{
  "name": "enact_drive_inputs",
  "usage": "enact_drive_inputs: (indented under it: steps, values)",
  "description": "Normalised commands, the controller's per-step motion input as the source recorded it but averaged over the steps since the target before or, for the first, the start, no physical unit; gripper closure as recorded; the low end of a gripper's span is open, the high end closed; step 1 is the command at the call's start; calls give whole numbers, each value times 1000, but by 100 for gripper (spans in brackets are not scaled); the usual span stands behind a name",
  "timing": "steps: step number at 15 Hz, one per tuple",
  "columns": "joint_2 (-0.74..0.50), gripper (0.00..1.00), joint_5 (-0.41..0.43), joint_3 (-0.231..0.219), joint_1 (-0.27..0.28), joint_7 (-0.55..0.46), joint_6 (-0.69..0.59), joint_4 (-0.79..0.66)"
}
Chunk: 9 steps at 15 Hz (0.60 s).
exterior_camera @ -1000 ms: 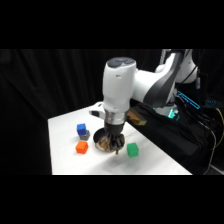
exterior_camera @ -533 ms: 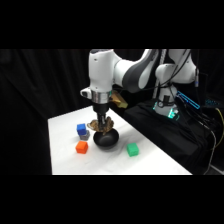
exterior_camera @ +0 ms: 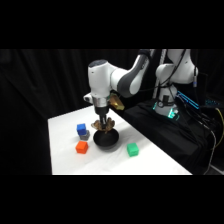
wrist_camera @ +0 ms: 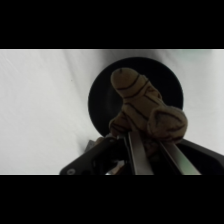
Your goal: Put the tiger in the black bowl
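White tabletop (exterior_camera: 62, 150) | hand (exterior_camera: 103, 123) clamped on tiger (wrist_camera: 145, 107), held above black bowl (exterior_camera: 106, 140) | no legible writing seen.

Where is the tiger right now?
Side view: the tiger hangs in the gripper directly over the black bowl, right of the blue cube.

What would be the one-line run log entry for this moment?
phase: carry | end effector: shut on tiger | tiger: held above black bowl, not released | cubes: orange, green on table, blue on gray block
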Motion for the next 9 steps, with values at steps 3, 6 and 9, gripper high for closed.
enact_drive_inputs:
  steps: [3, 6, 9]
  values:
    - [132, 94, 140, 64, -23, -148, 311, -48]
    - [112, 59, 147, 34, -21, -178, 294, -39]
    - [-22, 37, 129, 3, -15, -184, 190, -68]
